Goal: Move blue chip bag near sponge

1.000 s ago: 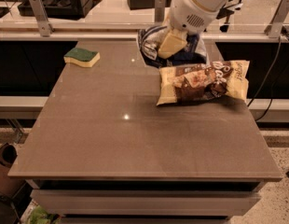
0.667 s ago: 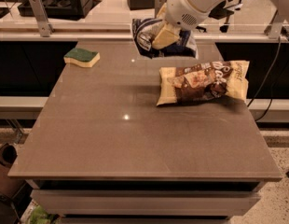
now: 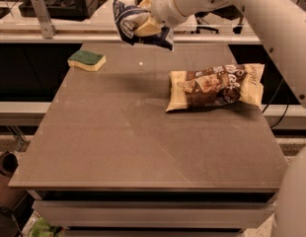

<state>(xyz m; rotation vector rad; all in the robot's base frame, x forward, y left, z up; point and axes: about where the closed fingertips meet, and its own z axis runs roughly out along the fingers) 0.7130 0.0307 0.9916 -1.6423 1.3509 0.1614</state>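
The blue chip bag, dark blue with white edges, hangs crumpled in the air above the far part of the table. My gripper is shut on the blue chip bag and holds it well above the surface. The sponge, green on top and pale yellow below, lies near the table's far left corner, to the left of and below the held bag.
A yellow-and-brown snack bag lies on the right side of the brown table. My white arm reaches in from the upper right. Behind the table runs a counter with a black box.
My gripper has carried the blue chip bag left, away from the yellow-and-brown bag and toward the sponge.
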